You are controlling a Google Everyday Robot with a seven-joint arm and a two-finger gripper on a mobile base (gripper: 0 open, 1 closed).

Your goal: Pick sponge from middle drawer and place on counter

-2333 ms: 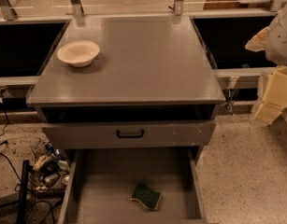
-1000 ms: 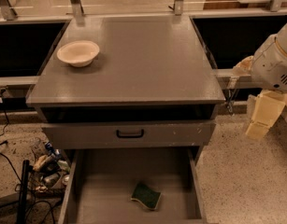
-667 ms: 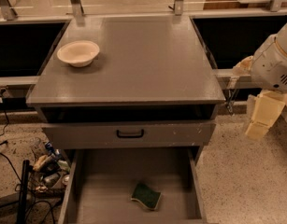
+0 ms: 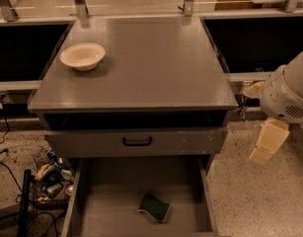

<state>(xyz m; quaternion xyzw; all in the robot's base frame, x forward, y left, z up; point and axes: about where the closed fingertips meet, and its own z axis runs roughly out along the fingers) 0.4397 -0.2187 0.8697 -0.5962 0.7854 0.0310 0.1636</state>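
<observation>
The dark green sponge (image 4: 154,207) lies flat on the grey floor of the open middle drawer (image 4: 111,211), right of centre and near the front. The grey counter (image 4: 156,63) is above it. My gripper (image 4: 267,142) hangs at the right edge of the view, below the white arm housing (image 4: 286,95). It is beside the cabinet, at about the height of the upper drawer front, well above and to the right of the sponge. It holds nothing that I can see.
A cream bowl (image 4: 82,56) stands on the counter's left rear. A shut drawer front with a black handle (image 4: 137,141) sits above the open drawer. Black recessed bays (image 4: 22,48) flank the counter. Cables and clutter (image 4: 50,179) lie on the floor at left.
The arm has come down and leftward along the right edge, closer to the cabinet. The sponge, bowl and drawer have not moved.
</observation>
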